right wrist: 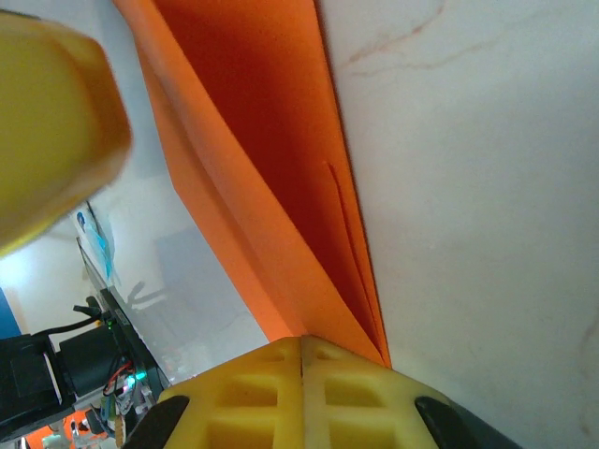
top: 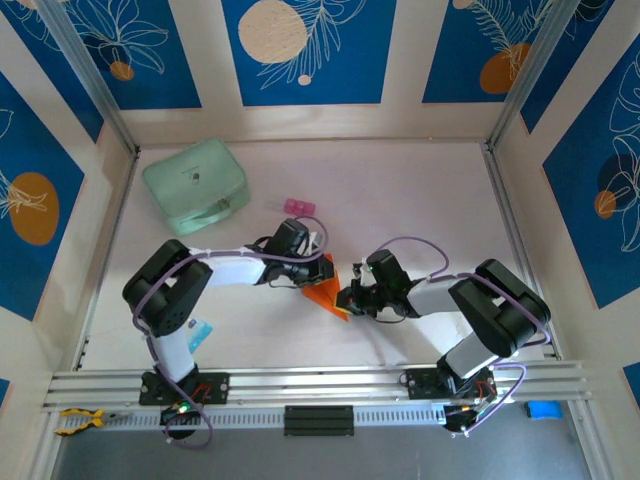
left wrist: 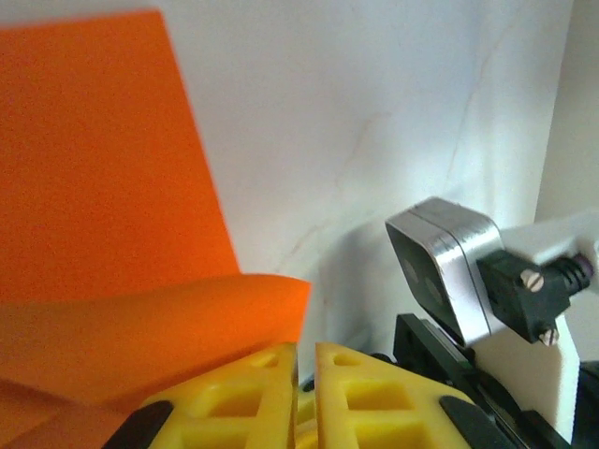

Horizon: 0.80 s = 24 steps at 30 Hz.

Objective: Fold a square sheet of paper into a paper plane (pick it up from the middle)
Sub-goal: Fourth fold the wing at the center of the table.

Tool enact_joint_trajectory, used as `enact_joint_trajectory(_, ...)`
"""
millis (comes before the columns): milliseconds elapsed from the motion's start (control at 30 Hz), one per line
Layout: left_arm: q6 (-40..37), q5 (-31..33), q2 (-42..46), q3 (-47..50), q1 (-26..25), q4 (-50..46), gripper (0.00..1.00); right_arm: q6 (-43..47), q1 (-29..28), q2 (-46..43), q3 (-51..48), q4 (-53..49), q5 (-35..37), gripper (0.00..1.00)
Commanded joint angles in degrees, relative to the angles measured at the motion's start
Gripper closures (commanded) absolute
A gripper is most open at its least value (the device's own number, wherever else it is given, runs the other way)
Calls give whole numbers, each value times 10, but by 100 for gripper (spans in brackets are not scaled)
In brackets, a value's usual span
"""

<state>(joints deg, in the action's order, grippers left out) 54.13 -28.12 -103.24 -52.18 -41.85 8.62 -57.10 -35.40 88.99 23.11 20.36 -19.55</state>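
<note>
Near the middle of the table point(top: 420, 190), my right gripper point(right wrist: 301, 342) is pinching the folded orange paper point(right wrist: 281, 187). My left gripper point(left wrist: 306, 350) is standing narrowly parted, gripping nothing, so the loose fold may be springing open.

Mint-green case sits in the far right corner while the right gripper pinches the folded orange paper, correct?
No. The mint-green case sits in the far left corner, as the top external view shows. The right gripper does pinch the folded orange paper.

Two arms point(top: 230, 268) point(top: 440, 295), one orange paper point(top: 325, 293), one mint-green case point(top: 195, 185), one pink block point(top: 298, 207).
</note>
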Motion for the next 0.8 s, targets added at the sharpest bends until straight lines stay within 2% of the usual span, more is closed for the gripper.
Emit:
enact_joint_trajectory(0,2,-13,-23,-19,-6,5,85,5,-7,22,-27,-104,20,100)
enact_joint_trajectory(100,-12,18,-34,-29,-4,-43,86,4,-7,21,-27,-103,21,100)
enact_joint_trajectory(233,-16,42,-39,-17,11,-48,86,5,-6,21,-30,-103,20,100)
enact_joint_trajectory(533,-35,52,-41,5,73,-43,85,4,-5,24,-36,-98,20,100)
enact_joint_trajectory(767,-51,58,-48,-5,100,-65,86,6,-5,27,-35,-98,17,100)
